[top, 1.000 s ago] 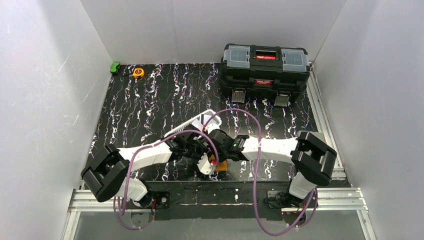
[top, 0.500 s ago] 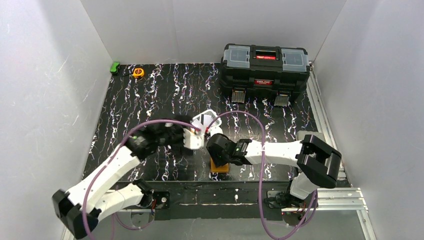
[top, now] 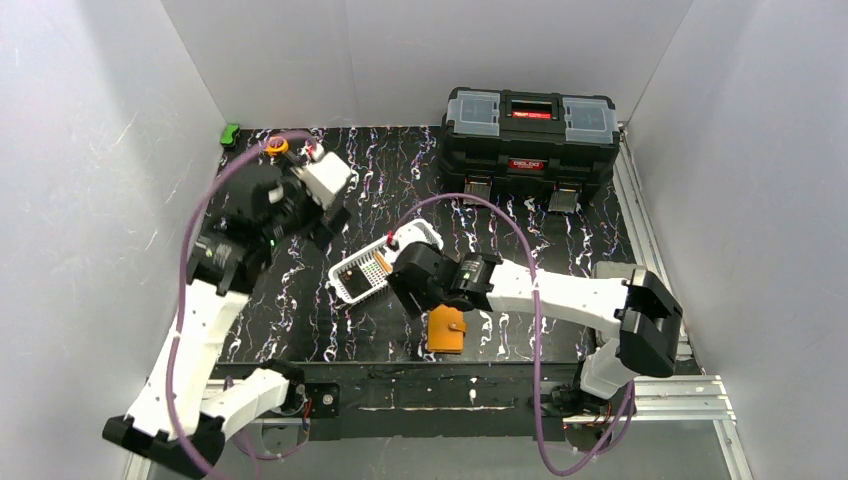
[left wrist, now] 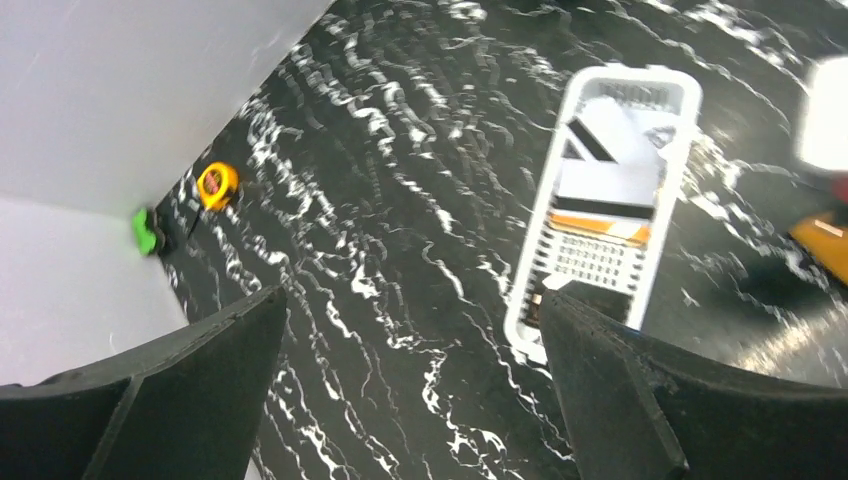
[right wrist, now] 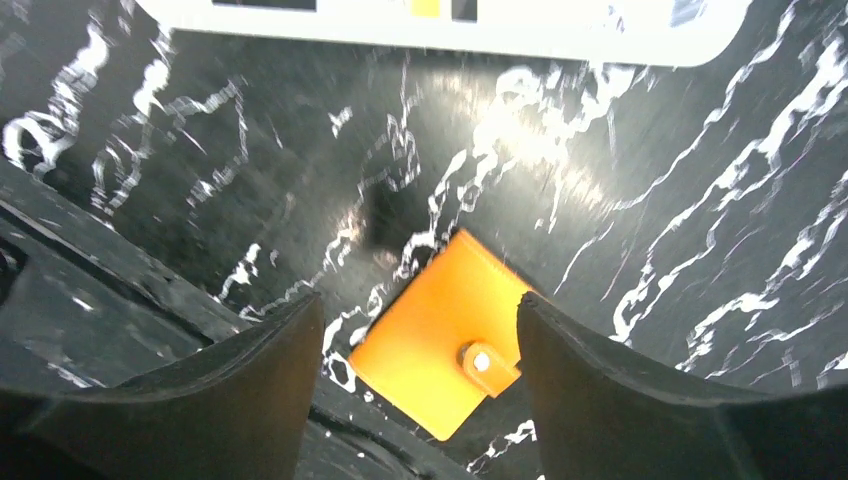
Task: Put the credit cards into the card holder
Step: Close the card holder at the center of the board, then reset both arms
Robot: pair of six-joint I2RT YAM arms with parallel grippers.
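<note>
The left pincer (left wrist: 410, 300) is hanging high over the black marbled surface (top: 400, 170) with its jaws spread wide and nothing between them. The right pincer (right wrist: 418, 305) is hovering low above the card holder (right wrist: 430, 340), its jaws also standing apart and gripping nothing.

The orange card holder is lying folded flat near the front edge of the surface, with its snap tab fastened across the flap. It is not touching either pincer. Whether any card is sitting inside it cannot be told.

Just beyond it, a white slotted basket (left wrist: 610, 200) is resting at a slant, apart from the holder. The credit cards (left wrist: 612, 170) are lying inside the basket: a pale one with dark stripes is showing on top, with an orange edge peeking out below it.

At the back right a black toolbox (top: 530, 140) is standing closed. In the far left corner a yellow tape measure (left wrist: 215, 185) and a small green object (left wrist: 147, 230) are sitting near each other.
</note>
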